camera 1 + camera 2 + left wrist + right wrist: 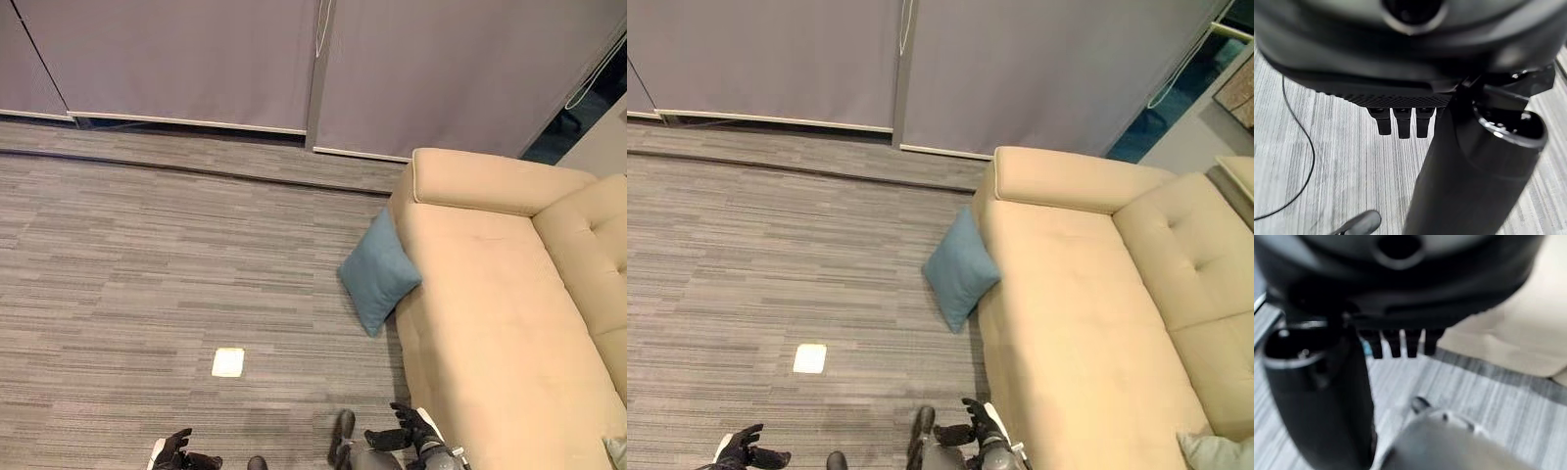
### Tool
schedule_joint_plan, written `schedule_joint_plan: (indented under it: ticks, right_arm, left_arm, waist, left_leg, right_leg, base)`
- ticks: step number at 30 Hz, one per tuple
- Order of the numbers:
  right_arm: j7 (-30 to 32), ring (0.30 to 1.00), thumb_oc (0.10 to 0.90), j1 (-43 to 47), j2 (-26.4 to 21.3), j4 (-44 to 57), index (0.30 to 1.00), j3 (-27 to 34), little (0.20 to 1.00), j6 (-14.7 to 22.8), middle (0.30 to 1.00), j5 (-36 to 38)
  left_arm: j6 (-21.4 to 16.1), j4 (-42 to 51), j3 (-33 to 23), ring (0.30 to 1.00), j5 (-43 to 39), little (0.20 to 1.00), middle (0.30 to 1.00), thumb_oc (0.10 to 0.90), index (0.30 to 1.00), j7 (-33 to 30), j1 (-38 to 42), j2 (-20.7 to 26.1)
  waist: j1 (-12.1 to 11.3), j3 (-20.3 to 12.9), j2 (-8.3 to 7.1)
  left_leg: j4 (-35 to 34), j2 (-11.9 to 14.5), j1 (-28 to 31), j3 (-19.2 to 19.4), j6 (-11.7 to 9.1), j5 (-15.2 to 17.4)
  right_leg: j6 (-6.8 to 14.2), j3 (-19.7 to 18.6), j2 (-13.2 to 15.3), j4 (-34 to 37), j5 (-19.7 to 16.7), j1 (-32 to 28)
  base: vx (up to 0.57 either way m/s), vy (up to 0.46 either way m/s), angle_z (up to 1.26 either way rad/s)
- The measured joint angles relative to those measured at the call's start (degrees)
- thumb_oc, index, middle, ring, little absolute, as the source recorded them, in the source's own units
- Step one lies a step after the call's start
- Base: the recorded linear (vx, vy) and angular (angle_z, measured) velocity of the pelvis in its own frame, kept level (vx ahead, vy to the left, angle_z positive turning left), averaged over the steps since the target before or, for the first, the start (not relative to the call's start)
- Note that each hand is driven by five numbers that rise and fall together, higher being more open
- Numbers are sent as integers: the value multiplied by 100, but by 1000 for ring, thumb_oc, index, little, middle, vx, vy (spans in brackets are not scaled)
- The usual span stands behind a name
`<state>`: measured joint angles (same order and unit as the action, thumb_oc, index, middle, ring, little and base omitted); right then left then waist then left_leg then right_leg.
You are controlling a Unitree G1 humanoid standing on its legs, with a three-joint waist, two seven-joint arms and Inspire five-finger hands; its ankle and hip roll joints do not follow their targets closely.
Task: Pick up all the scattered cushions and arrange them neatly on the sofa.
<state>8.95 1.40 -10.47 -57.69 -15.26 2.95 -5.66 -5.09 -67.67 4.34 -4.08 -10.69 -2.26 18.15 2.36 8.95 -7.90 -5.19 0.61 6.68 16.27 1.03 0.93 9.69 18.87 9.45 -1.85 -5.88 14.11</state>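
Observation:
A blue cushion [379,271] stands on the grey carpet, tilted and leaning against the end of the beige sofa [490,323]. A pale grey-green cushion [1217,453] lies at the near right corner of the sofa seat. My left hand [179,451] hangs low over the carpet at the near edge, open and holding nothing. Beside the sofa's near corner my right hand [412,427] is also open and holds nothing. In their wrist views the left hand's fingers [1400,122] and the right hand's fingers [1396,343] are straight. Both hands are well short of the blue cushion.
A small white square plate [228,362] is set in the carpet left of the blue cushion. Grey blinds [196,59] close off the far wall behind a carpeted ledge. The sofa seat [1068,323] is bare along most of its length.

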Motion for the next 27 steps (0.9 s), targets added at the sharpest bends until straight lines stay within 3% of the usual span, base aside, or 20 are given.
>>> schedule_joint_plan:
  ticks: [1, 2, 5, 7, 9, 10, 12, 15, 18, 19, 22, 23, 24, 27]
  right_arm:
    - [2, 900, 800, -35, -36, -6, 900, 2, 900, -13, 900, -1]
    - [3, 900, 800, -68, -71, -34, 900, 3, 900, -26, 900, -1]
    - [-1, 900, 800, -133, -240, -28, 900, 99, 900, -26, 900, -1]
    - [11, 900, 800, -133, -292, -28, 900, 256, 900, -28, 900, -1]
    - [20, 900, 800, -123, -354, -29, 900, 276, 900, -27, 900, 1]
    - [32, 900, 800, -46, -440, -14, 900, 256, 900, -5, 900, 0]
    - [51, 900, 800, 44, -522, -10, 900, 233, 900, -6, 900, 3]
    - [65, 900, 800, 71, -456, -42, 900, 222, 900, -14, 900, 4]
    - [80, 900, 800, 63, -299, -119, 900, 212, 900, -20, 900, 5]
    - [83, 900, 800, 46, -278, -175, 900, 213, 900, -21, 900, 5]
    - [136, 900, 800, 58, -275, -269, 900, 173, 900, -27, 900, 3]
    - [136, 900, 800, 56, -337, -261, 900, 142, 900, -25, 900, 3]
    - [139, 900, 800, -54, -359, -261, 900, 49, 900, -24, 900, 3]
    - [120, 900, 800, -330, -161, -341, 900, -3, 900, -30, 900, 2]
  left_arm:
    - [-2, 4, 2, 900, 53, 900, 900, 800, 900, -1, -29, -48]
    - [4, -12, 19, 900, 100, 900, 900, 800, 900, 14, -49, -103]
    - [-31, 33, 23, 900, 197, 900, 900, 800, 900, 35, -74, -252]
    - [-25, 13, 82, 900, 199, 900, 900, 800, 900, 37, -70, -294]
    - [-35, -69, 111, 900, 189, 900, 900, 800, 900, 69, -90, -306]
    - [-68, -5, 14, 900, 200, 900, 900, 800, 900, 88, -59, -309]
    - [-82, 32, 61, 900, 199, 900, 900, 800, 900, 116, -24, -336]
    - [-82, 37, 60, 900, 198, 900, 900, 800, 900, 113, 111, -318]
    - [-110, 67, 30, 900, 178, 900, 900, 800, 900, 116, 276, -211]
    - [-108, 96, 3, 900, 166, 900, 900, 800, 900, 103, 333, -191]
    - [-104, 28, 6, 900, 43, 900, 900, 800, 900, 100, 421, -194]
    - [-103, 25, 5, 900, -9, 900, 900, 800, 900, 99, 415, -253]
    - [-86, 10, -3, 900, -29, 900, 900, 800, 900, 103, 380, -270]
    - [-72, -1, 7, 900, -25, 900, 900, 800, 900, 115, 265, -114]
  waist:
    - [-20, -6, -2]
    - [8, -4, 93]
    - [-16, -60, 348]
    - [2, -67, 359]
    - [-20, -107, 253]
    - [-38, -124, 239]
    - [-5, -133, 305]
    - [-10, -52, 152]
    - [-123, 90, -115]
    - [-156, 104, -143]
    - [-215, 116, -72]
    - [-247, 124, 56]
    - [-268, 87, 155]
    - [-163, -64, -66]
  left_leg:
    - [-4, 59, 106, -103, -92, 88]
    - [-1, 146, 168, -215, -192, 124]
    - [333, 491, 11, -539, -376, 209]
    - [722, 522, -108, -672, -404, 190]
    - [1630, 549, -407, -739, -709, 109]
    - [2222, 573, -791, -638, -973, 184]
    - [2182, 586, -938, -499, -852, 298]
    - [1425, 520, -1200, -387, -741, 318]
    - [661, 700, -1645, -561, -920, -144]
    - [618, 748, -1705, -595, -929, -231]
    - [279, 864, -1801, -1168, -992, -293]
    - [392, 913, -1783, -1235, -959, -171]
    - [528, 836, -1721, -1186, -738, -602]
    - [439, 435, -1383, -1000, -501, -589]
  right_leg:
    - [-78, -38, -45, 22, -227, -123]
    - [-130, -53, -125, 112, -329, -290]
    - [-453, 176, -392, 244, -249, -544]
    - [-522, 347, -419, 396, -205, -778]
    - [-583, 433, -404, 751, -170, -1126]
    - [-885, 427, -372, 752, -110, -1163]
    - [-1011, 383, -410, 759, -21, -1162]
    - [-1085, 355, -413, 759, 32, -1173]
    - [-1052, 230, -437, 759, 90, -1227]
    - [-1043, 155, -480, 759, 95, -1228]
    - [-953, -195, -537, 755, 153, -1317]
    - [-818, -273, -578, 755, 160, -1363]
    - [-474, -532, -478, 714, 195, -1484]
    - [-277, -761, -28, 195, 468, -1505]
  base:
    - [378, -34, 61]
    - [208, -62, 47]
    - [260, -69, 54]
    - [241, -54, 55]
    - [200, -19, 27]
    - [165, 7, 2]
    - [174, 19, -3]
    - [167, 48, -5]
    - [245, 133, -22]
    - [229, 157, -47]
    - [137, 112, -61]
    - [374, 315, -108]
    - [457, 395, -78]
    - [232, 243, -8]
